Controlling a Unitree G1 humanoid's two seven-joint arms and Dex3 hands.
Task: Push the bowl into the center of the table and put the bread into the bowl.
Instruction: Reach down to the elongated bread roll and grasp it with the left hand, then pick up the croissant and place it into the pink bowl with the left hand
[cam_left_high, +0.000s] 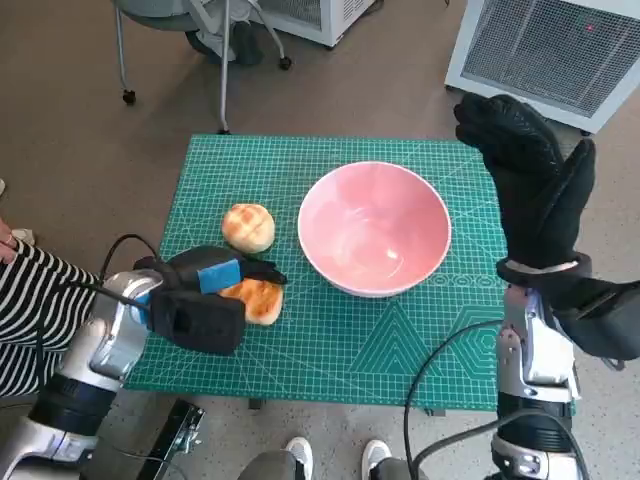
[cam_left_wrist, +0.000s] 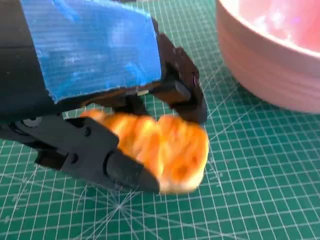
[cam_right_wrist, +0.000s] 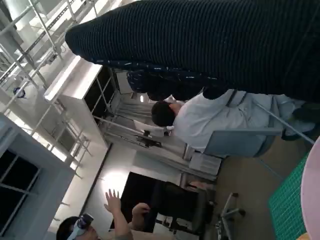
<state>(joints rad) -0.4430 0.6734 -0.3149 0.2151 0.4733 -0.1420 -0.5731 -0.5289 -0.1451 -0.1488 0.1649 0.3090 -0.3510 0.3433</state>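
While my left hand (cam_left_high: 205, 300) pinches the toasted bread slice (cam_left_wrist: 165, 145) on the green cutting mat (cam_left_high: 400, 340) just beside the pink bowl (cam_left_high: 374, 227) — soft, light, crushable — I judge gripping its edges best. My right hand (cam_left_high: 530, 180) hangs raised, holding nothing.

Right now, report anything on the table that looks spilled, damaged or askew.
Nothing stands out. The pink bowl sits upright and empty on the green mat, one bun lies beside it, and the left hand grips the other bread.
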